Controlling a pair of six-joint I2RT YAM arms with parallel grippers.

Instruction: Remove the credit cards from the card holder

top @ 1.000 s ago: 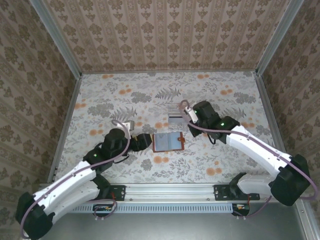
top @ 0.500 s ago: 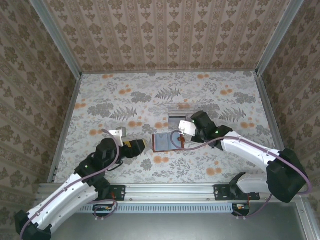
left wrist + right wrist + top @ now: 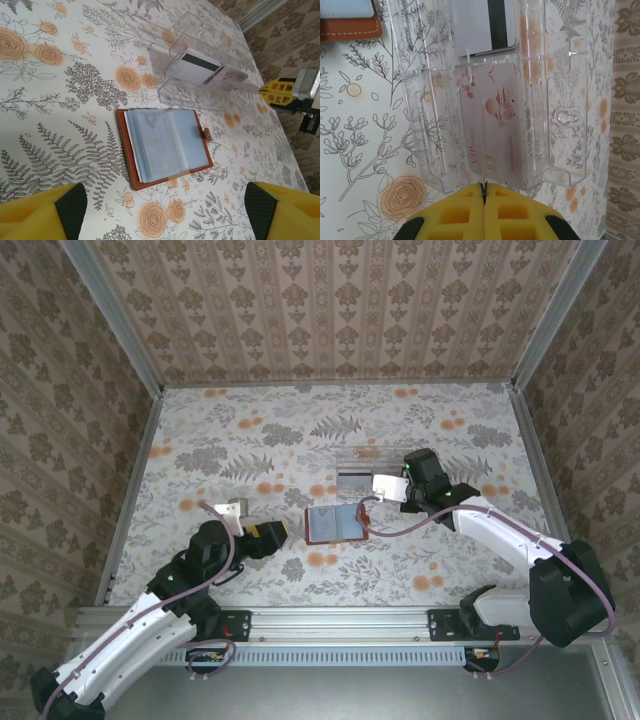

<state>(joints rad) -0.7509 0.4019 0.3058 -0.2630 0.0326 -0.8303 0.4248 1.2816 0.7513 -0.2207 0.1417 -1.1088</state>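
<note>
my left gripper [image 3: 165, 202] gaped wide and held nothing, and the open brown card holder [image 3: 165, 147] lay at the centre of its frame. my right gripper [image 3: 483, 192] was pressed shut at bottom centre, just below a pink card [image 3: 492, 130] lying in the clear tray [image 3: 560, 150].
</note>
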